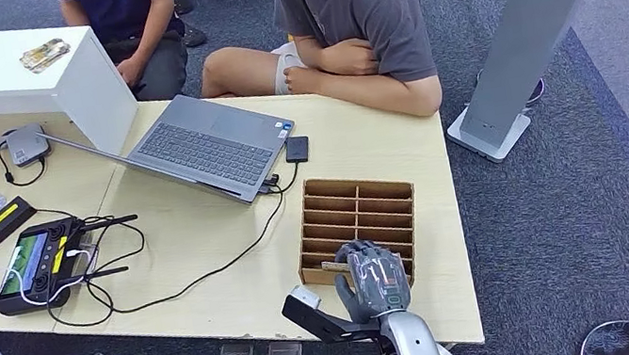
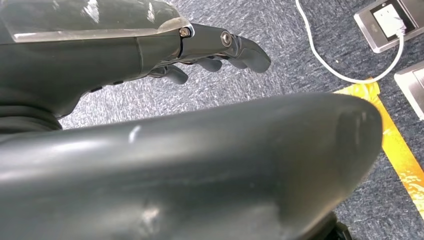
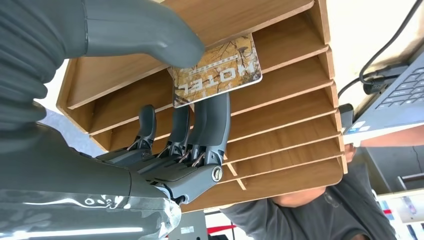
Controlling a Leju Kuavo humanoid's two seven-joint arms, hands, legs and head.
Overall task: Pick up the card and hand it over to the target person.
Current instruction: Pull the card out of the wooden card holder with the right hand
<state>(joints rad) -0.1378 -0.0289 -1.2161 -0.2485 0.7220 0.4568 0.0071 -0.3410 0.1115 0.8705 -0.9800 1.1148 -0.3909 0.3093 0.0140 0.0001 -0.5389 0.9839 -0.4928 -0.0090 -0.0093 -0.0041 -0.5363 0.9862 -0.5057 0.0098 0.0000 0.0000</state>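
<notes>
In the head view the right hand (image 1: 372, 275) covers most of the card (image 1: 336, 267), lower centre of the frame, and the near slots of the wooden rack (image 1: 357, 212). Both seated persons are cut off by the top edge. In the right wrist view the thumb (image 3: 150, 30) hides a corner of the card (image 3: 218, 70)

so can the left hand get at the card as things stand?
Probably not. The left hand hangs over the carpet by the floor sockets, while the card is up at the wooden rack, already pinched by the right hand.
</notes>
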